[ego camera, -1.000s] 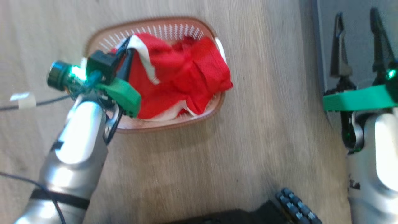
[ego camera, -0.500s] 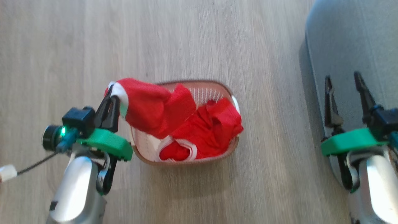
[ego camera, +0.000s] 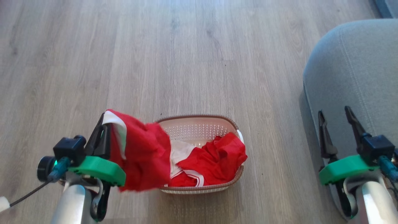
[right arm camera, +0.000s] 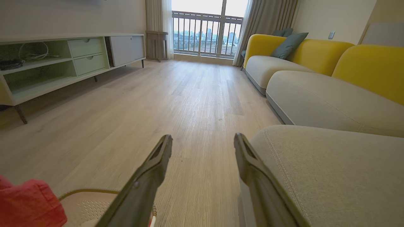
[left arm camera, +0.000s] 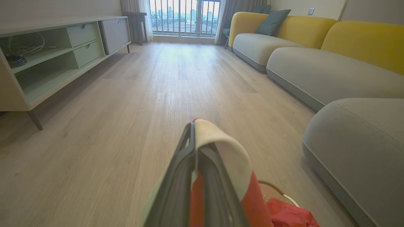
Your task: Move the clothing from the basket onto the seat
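Since half a second ago, my left hand, clamped shut on one red garment, has drawn it up from the basket. The garment hangs over the basket's left end, with the remaining clothing inside. Letting go of it likely comes next. Both hands point forward; the right hand is spread wide, empty, over the seat's edge.

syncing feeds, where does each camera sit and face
Head view: on the head, looking down at floor, basket, seat; left gripper pinching the clothing, right gripper open.
Left wrist view: on that wrist, facing along the floor to the window; its shut fingers.
Right wrist view: same heading; its spread fingers.
Shared: both wrist views catch basket, seat, window.
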